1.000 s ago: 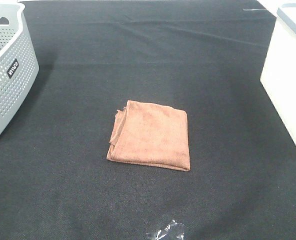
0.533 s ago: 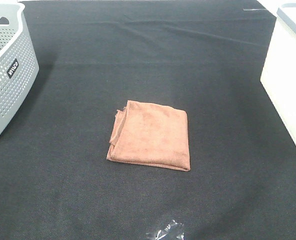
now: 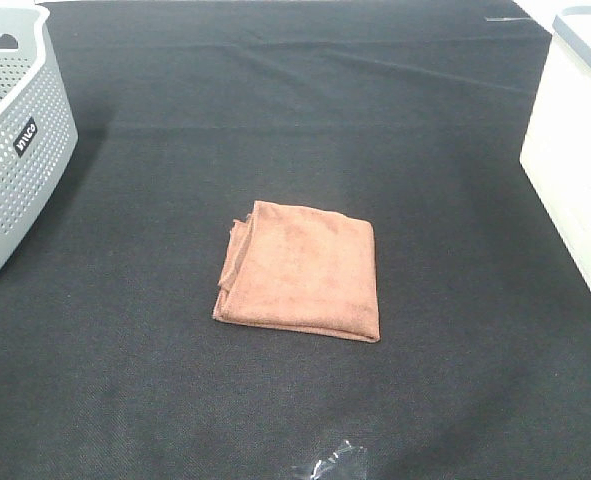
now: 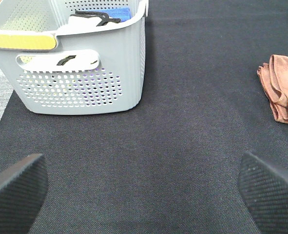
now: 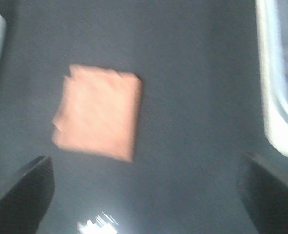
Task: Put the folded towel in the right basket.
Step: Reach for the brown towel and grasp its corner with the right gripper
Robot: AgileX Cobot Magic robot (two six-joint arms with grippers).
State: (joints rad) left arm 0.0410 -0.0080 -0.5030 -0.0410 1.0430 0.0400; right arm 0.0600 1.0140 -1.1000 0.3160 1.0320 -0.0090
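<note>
The folded orange-brown towel (image 3: 301, 272) lies flat on the black cloth in the middle of the table. It also shows in the left wrist view (image 4: 281, 94) and, blurred, in the right wrist view (image 5: 98, 111). The white right basket (image 3: 577, 150) stands at the right edge; its rim shows in the right wrist view (image 5: 273, 83). No arm shows in the exterior high view. My left gripper (image 4: 141, 187) is open and empty, low over the cloth, apart from the towel. My right gripper (image 5: 144, 187) is open and empty, in front of the towel, to its right.
A grey perforated basket (image 3: 15, 130) stands at the left edge; the left wrist view (image 4: 80, 58) shows blue and black items inside it. A small piece of clear plastic (image 3: 330, 463) lies at the table's front edge.
The towel and both baskets have not moved. The clear plastic at the front edge has not moved either.
</note>
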